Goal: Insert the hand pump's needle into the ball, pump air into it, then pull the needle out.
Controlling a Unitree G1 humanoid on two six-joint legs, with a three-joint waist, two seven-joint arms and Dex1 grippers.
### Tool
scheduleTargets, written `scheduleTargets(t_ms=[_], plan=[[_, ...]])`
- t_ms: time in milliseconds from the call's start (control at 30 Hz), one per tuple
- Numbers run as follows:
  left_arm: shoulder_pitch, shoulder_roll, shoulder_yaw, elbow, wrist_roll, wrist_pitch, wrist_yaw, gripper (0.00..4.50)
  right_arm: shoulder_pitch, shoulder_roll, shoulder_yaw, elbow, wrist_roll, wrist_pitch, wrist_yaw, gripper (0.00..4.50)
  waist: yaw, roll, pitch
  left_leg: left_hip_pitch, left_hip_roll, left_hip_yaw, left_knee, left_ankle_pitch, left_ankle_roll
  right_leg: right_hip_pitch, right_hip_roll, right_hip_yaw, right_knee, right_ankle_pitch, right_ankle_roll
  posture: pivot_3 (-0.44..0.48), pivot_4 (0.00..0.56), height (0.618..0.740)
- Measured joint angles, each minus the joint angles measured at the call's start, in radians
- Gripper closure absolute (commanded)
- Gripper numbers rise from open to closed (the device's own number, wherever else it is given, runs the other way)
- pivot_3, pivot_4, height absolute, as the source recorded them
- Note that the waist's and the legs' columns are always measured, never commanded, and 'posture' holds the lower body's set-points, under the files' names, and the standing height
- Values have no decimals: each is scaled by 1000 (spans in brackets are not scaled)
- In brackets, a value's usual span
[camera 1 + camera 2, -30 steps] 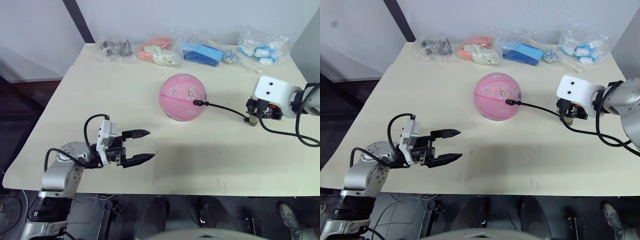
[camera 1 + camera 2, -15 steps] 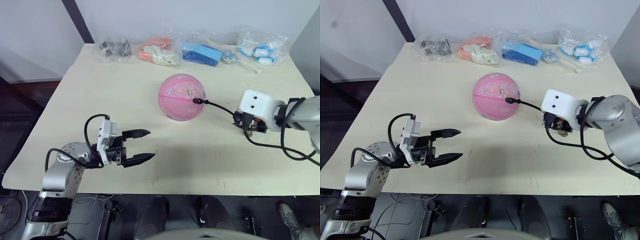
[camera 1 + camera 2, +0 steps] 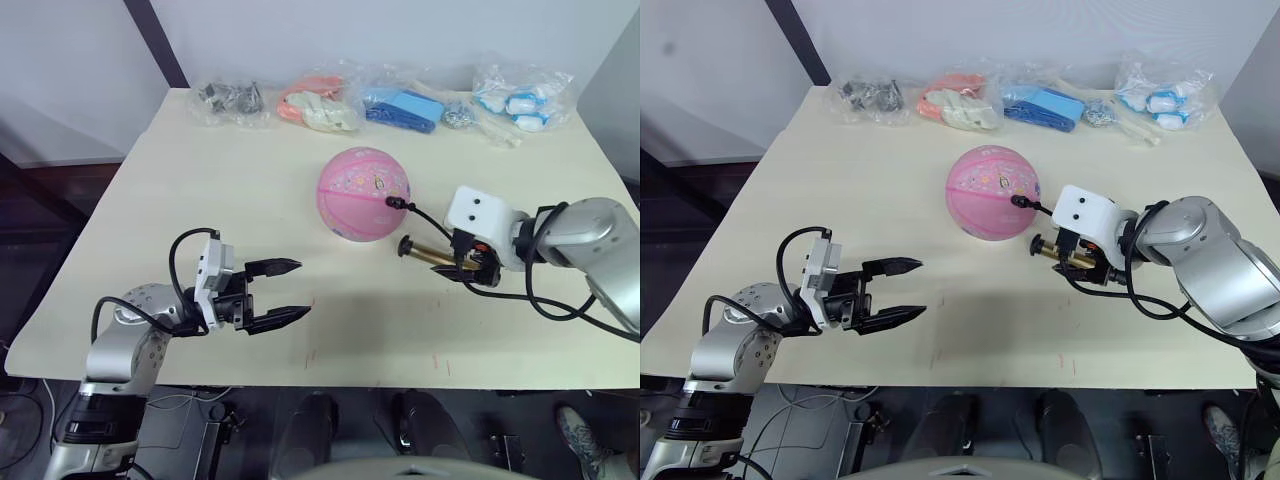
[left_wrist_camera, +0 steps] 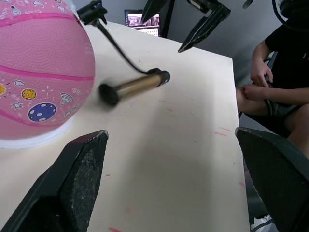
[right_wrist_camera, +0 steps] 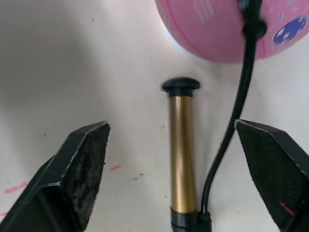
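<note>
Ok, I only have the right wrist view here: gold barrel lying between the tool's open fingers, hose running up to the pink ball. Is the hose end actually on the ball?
Observer: Yes. In the head views the hose's black fitting sits against the side of the ball that faces the right arm. The needle itself can't be seen.
Operator: And where's the left tool?
Observer: The left tool is open, near the front edge of the table, well apart from the ball and touching nothing.
</note>
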Motion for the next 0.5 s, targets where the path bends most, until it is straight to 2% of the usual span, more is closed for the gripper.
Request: scheduleTargets(t_ms=[200,233,400,500], plan=[[-5,-5,0,0,0,1,4,0,53,42,-163,-3,88,-38,5,129,1,0,0,0,0,0,4,0,1,0,1,0,3,0,0,0,150,740],[-7,-5,3,0,-2,7,13,0,117,65,-242,-7,109,-93,-1,129,3,0,0,0,0,0,5,0,1,1,1,-1,3,0,0,0,150,740],[-29,-4,16,0,-20,41,40,0,217,126,-368,-54,153,-156,-47,129,2,0,0,0,0,-1,6,0,1,1,2,0,5,1,-1,0,150,740],[-47,3,47,0,-39,63,63,0,312,177,-481,-115,239,-194,-51,129,2,0,0,0,1,-1,6,0,1,1,2,-1,5,1,-1,0,150,740]])
